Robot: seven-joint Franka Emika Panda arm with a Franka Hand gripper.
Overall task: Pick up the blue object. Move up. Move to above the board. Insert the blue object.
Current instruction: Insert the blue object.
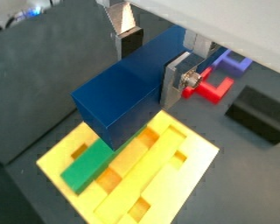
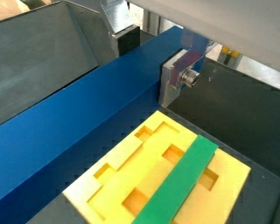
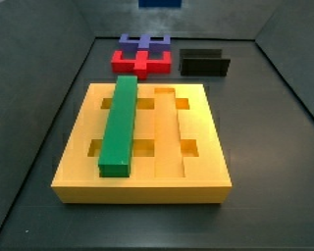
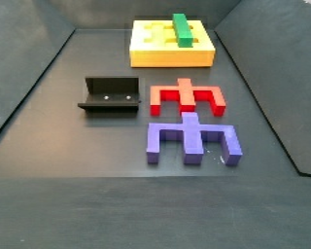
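My gripper is shut on the blue object, a long medium-blue bar clamped across its width between the two silver fingers; both wrist views show this. The bar hangs in the air over the board, the big yellow grooved block. The board also shows in both side views. Only a blue end shows at the upper edge of a side view; the gripper itself is out of both side views.
A green bar lies in one long groove of the board. A red notched piece, a purple notched piece and the dark fixture stand on the grey floor beyond the board. Sloped grey walls enclose the floor.
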